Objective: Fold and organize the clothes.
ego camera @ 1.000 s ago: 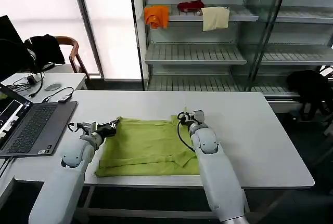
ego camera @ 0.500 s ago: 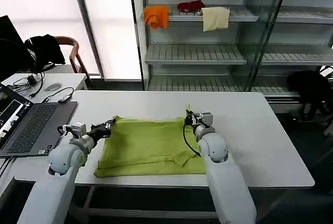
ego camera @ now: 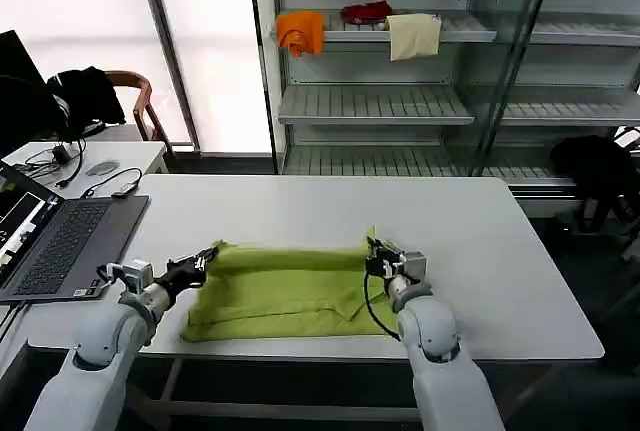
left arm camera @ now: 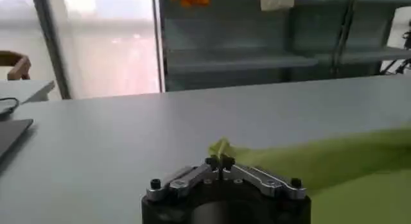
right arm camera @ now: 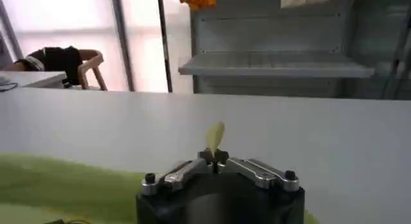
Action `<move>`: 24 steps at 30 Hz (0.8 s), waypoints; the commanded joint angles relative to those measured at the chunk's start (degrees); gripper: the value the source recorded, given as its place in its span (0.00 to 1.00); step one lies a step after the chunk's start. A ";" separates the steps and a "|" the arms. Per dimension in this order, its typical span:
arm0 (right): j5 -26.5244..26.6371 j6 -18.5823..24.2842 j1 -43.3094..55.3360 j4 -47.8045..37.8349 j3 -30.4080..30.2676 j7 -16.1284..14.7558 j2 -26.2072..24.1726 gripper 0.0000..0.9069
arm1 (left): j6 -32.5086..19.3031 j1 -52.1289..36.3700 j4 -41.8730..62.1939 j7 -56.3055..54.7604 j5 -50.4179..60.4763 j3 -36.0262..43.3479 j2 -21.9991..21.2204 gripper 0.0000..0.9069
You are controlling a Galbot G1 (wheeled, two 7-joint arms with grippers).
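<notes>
The clothes are one lime yellow-green T-shirt point(ego camera: 285, 291) lying near the front edge of the white table point(ego camera: 300, 213). Its far edge is lifted and folded toward me. My left gripper point(ego camera: 203, 259) is shut on the far left corner of the T-shirt point(left arm camera: 321, 164); a green tip pokes out between its fingertips point(left arm camera: 219, 161). My right gripper point(ego camera: 372, 251) is shut on the far right corner, and a small green flap point(right arm camera: 216, 137) stands up from its jaws in the right wrist view. Both grippers hold the edge just above the table.
An open laptop point(ego camera: 55, 241) lies at the table's left end, with cables and a mouse behind it. Metal shelves point(ego camera: 400, 101) at the back carry orange, red and cream cloths. A chair with a black garment point(ego camera: 90, 91) stands far left. Bare table spreads beyond and right of the shirt.
Both grippers have pulled the T-shirt's far edge toward me and slightly apart. The visible cloth has become a shorter, wider band, with the far edge folded over the near part.
</notes>
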 commanded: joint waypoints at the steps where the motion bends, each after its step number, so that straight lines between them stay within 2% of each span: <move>1: -0.28 0.04 -6.41 6.35 0.09 -0.08 -0.39 0.00 | -0.68 5.62 -3.44 1.06 -0.31 -2.07 0.63 0.01; 10: -1.28 0.01 -8.19 9.45 0.13 0.16 -0.65 0.00 | -1.14 8.78 -5.96 1.48 -0.41 -3.89 0.88 0.01; 13: -3.98 0.08 -9.00 9.50 0.27 -0.19 -0.38 0.00 | -1.92 9.94 -6.16 1.60 0.07 -3.89 0.57 0.01; 20: -4.30 0.11 -10.14 9.88 0.36 0.19 0.26 0.00 | -2.56 10.43 -5.27 1.49 2.30 -3.88 0.24 0.01; 24: -7.16 0.22 -10.68 9.61 0.27 0.56 0.71 0.00 | -2.64 10.10 -4.76 1.19 2.83 -3.86 0.25 0.01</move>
